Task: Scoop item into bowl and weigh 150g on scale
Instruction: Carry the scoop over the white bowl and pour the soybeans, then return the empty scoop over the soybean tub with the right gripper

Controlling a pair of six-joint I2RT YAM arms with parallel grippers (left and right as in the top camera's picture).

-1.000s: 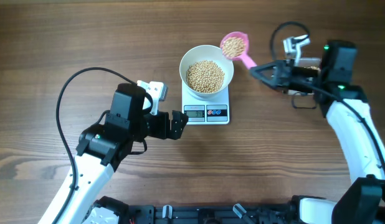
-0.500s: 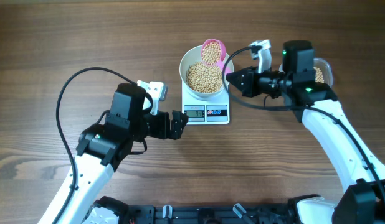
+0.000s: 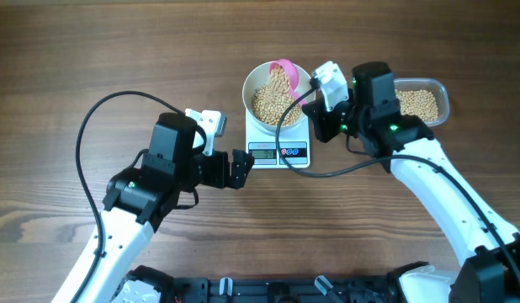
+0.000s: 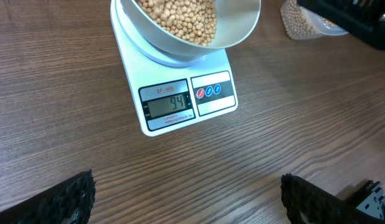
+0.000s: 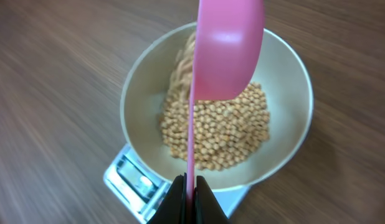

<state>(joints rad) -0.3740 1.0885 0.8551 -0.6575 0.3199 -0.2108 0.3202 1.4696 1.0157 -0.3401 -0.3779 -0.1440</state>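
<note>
A wooden table (image 3: 92, 50) is seen from above, with two robot arms reaching in toward its middle.

The right claw (image 3: 314, 94) is clenching the thin handle of a pink scoop (image 3: 283, 69), its two fingers pressing the handle flat between them. The scoop is sticking straight out ahead of this claw, tipped onto its side over a white bowl (image 3: 253, 80). Small round tan beans (image 3: 273, 105) are sliding off the scoop's lower edge in a blurred stream. They are landing on the heap of beans lying in the bottom of the bowl. The bowl is sitting on a small white scale (image 3: 278, 153), ahead of the right claw and below it. Behind this claw, past its wrist, a clear tub (image 3: 445, 99) is holding more beans.

The left claw (image 3: 241, 169) is standing released, its dark fingers spread wide apart above bare wood. The scale's front edge is lying just ahead of it, and the grey display is showing 94. The bowl is resting beyond that display, farther ahead of this claw. The tub is sitting well off, ahead and to its right.
</note>
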